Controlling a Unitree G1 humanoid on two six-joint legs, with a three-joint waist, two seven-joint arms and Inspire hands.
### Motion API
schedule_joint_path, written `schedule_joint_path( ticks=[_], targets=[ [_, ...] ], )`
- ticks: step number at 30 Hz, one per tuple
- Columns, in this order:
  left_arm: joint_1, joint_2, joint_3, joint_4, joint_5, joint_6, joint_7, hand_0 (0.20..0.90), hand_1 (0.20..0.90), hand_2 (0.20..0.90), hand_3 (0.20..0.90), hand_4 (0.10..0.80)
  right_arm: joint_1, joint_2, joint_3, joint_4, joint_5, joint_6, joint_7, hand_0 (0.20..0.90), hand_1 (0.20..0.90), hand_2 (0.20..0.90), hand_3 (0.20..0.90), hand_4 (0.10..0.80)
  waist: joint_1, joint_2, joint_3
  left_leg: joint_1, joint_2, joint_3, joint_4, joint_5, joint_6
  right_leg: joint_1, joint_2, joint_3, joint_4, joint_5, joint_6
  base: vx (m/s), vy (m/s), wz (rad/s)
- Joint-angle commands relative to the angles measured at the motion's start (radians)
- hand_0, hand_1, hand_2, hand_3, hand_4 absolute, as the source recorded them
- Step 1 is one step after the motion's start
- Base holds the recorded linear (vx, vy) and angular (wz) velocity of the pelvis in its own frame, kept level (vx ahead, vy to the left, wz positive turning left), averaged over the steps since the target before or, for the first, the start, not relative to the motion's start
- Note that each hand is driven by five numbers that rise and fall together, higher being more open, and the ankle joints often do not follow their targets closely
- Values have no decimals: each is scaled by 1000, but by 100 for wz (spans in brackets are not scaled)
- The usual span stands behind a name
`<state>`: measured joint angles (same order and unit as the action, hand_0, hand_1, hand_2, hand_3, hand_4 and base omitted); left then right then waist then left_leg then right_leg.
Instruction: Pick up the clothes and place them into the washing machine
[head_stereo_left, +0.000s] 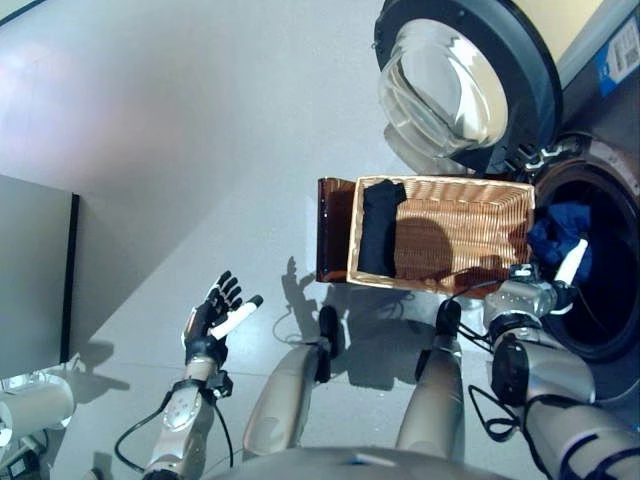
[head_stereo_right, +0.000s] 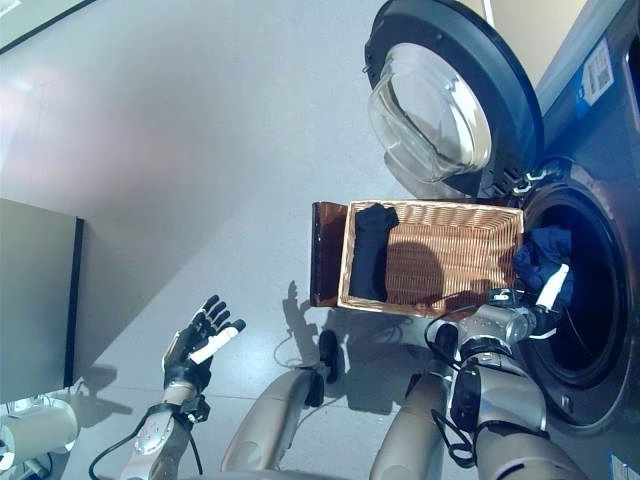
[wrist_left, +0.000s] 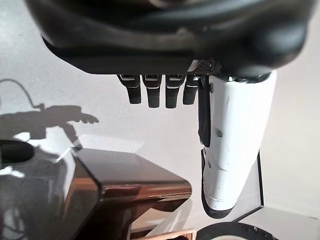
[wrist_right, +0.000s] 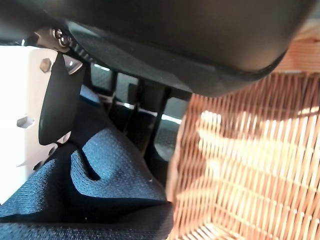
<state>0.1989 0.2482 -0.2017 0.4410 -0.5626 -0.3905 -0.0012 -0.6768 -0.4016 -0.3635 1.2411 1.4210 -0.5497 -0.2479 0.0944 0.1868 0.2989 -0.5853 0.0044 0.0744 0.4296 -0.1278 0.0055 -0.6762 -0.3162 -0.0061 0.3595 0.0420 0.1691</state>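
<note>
A shallow wicker basket (head_stereo_left: 440, 182) rests on a low dark brown box (head_stereo_left: 333, 228) beside the washing machine, whose drum opening (head_stereo_left: 610, 300) is at the right. A black garment (head_stereo_left: 378, 228) lies in the basket's left end. My right hand (head_stereo_left: 540, 292) is at the basket's right end, by the drum's mouth, shut on a dark blue garment (head_stereo_left: 558, 232). In the right wrist view its fingers (wrist_right: 145, 115) curl into the blue cloth (wrist_right: 100, 190) next to the basket wall (wrist_right: 250, 165). My left hand (head_stereo_left: 210, 318) is open and empty above the floor at the lower left.
The machine's round glass door (head_stereo_left: 450, 85) stands swung open above the basket. A grey cabinet (head_stereo_left: 30, 270) stands at the left edge, with a white cylinder (head_stereo_left: 35, 408) below it. The brown box also shows in the left wrist view (wrist_left: 125, 180).
</note>
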Motion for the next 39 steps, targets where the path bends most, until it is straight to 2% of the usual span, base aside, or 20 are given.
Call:
schedule_joint_path(
  ticks=[1, 5, 9, 16, 18, 22, 32, 33, 35, 36, 39],
  targets=[
    [67, 71, 56, -116, -12, -78, -2, 900, 900, 900, 900, 800, 12, -98, 1, -47, -15, -121, 2, 200, 200, 200, 200, 300, -10, 5, -38, -97, 36, -60, 60, 31, -45, -38, 10, 33, 210, -96, -58, -27, 6, -6],
    [70, 75, 60, -112, -14, -78, -3, 900, 900, 900, 900, 800, 27, -107, -11, -53, -12, -133, 0, 200, 200, 200, 200, 300, -18, 4, -41, -126, 40, -63, 114, 10, -48, -72, 12, 44, 267, -125, -67, -13, -5, -2],
    [77, 84, 58, -107, -8, -75, -10, 900, 900, 900, 900, 800, 17, -134, -19, -45, -5, -139, -6, 200, 200, 200, 200, 300, -14, 11, -54, -137, 35, -57, 119, 3, -47, -92, 15, 50, 275, -125, -71, -8, 6, -5],
    [92, 120, 93, -128, -9, -77, -8, 900, 900, 900, 900, 800, -33, -289, -22, -37, -60, -136, -52, 200, 200, 200, 200, 300, -8, 25, -83, -149, 19, -46, 107, 5, -46, -120, 5, 63, 283, -121, -70, -7, 20, 0],
    [92, 119, 94, -127, -8, -77, -6, 900, 900, 900, 900, 800, -44, -307, -19, -31, -64, -135, -57, 200, 200, 200, 200, 300, -6, 27, -87, -155, 17, -46, 106, 7, -46, -127, 2, 66, 285, -119, -69, -10, 26, 7],
    [90, 125, 86, -146, -13, -81, -5, 900, 900, 900, 900, 800, -108, -389, -15, -25, -61, -147, -86, 200, 200, 200, 200, 300, 3, 47, -96, -163, -6, -40, 81, 19, -39, -143, -11, 83, 286, -109, -65, -13, 57, 4],
    [91, 116, 79, -139, -10, -75, 10, 900, 900, 900, 900, 800, -106, -471, -59, 33, -60, -157, -160, 200, 200, 200, 200, 300, -3, 70, -106, -174, -18, -28, 74, 25, -34, -168, -27, 98, 309, -114, -62, -2, 30, 4],
    [92, 114, 82, -139, -5, -75, 13, 900, 900, 900, 900, 800, -99, -465, -61, 41, -60, -149, -163, 269, 269, 269, 269, 349, -3, 75, -107, -172, -19, -26, 71, 25, -32, -169, -27, 102, 308, -114, -61, 5, 31, 1],
    [92, 114, 83, -139, -3, -74, 14, 900, 900, 900, 900, 800, -92, -460, -64, 46, -62, -145, -166, 488, 488, 488, 488, 506, -2, 77, -107, -171, -19, -24, 71, 25, -31, -169, -27, 104, 309, -114, -60, 0, 0, 0],
    [90, 115, 82, -139, -5, -74, 12, 900, 900, 900, 900, 800, -90, -454, -63, 51, -62, -140, -167, 900, 900, 900, 900, 800, -3, 80, -106, -169, -18, -21, 73, 24, -29, -168, -28, 108, 310, -113, -59, 0, 0, 0],
    [90, 115, 79, -134, -6, -74, 9, 900, 900, 900, 900, 800, -89, -447, -59, 51, -63, -136, -164, 900, 900, 900, 900, 800, -4, 82, -105, -166, -18, -18, 74, 22, -28, -167, -29, 109, 310, -111, -58, 0, 0, 0]
  ],
)
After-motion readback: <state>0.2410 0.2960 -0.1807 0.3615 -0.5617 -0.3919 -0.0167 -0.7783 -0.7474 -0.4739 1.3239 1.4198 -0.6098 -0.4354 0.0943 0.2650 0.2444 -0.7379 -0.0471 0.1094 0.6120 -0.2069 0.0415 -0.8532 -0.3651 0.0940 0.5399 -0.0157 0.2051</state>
